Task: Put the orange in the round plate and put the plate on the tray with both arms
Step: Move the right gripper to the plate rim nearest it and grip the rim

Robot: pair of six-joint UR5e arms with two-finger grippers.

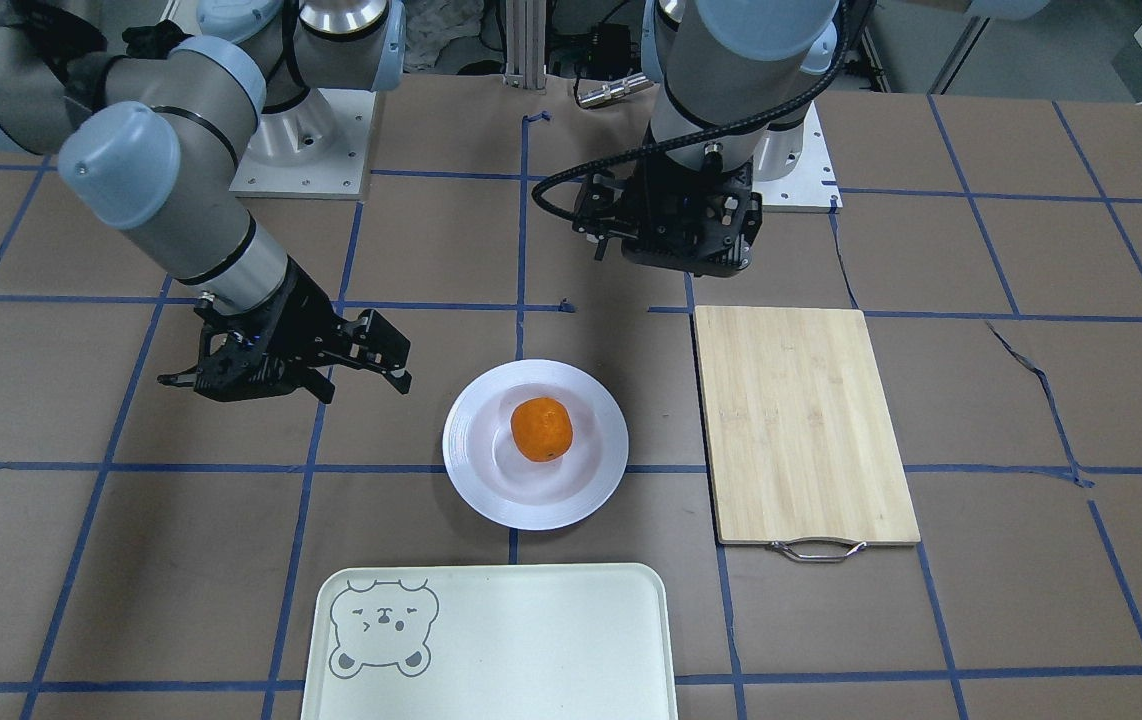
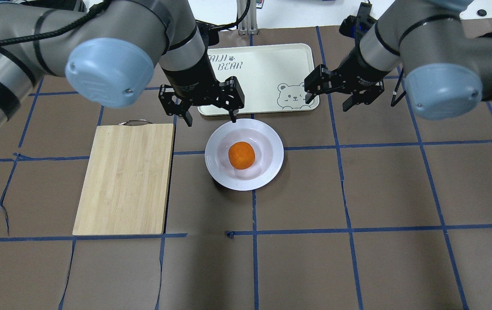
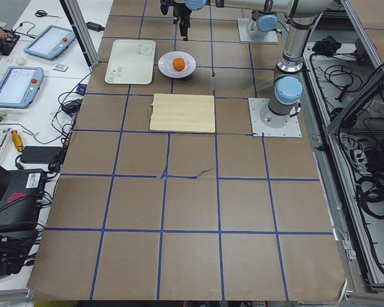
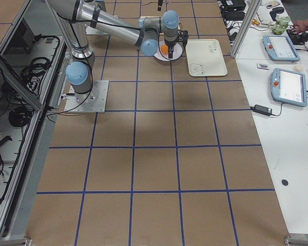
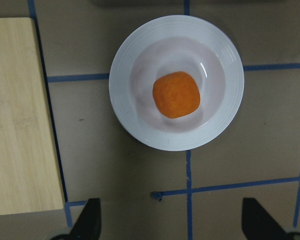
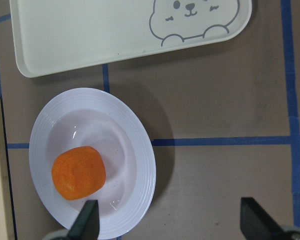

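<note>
Resting in plate's sunken centre, orange (image 2: 241, 155): first step done. Plate (image 2: 267, 172) on brown table, just beside tray (image 2: 263, 69), not yet on it. Left gripper (image 2: 210, 117) raised near plate, fingers spread wide, holding nothing. Right gripper (image 2: 327, 103) raised off to plate's other side, fingers likewise wide, empty. Remaining, by judgement: both arms take rim, lift, set plate on tray. Cutting board (image 2: 125, 181) uninvolved.
</note>
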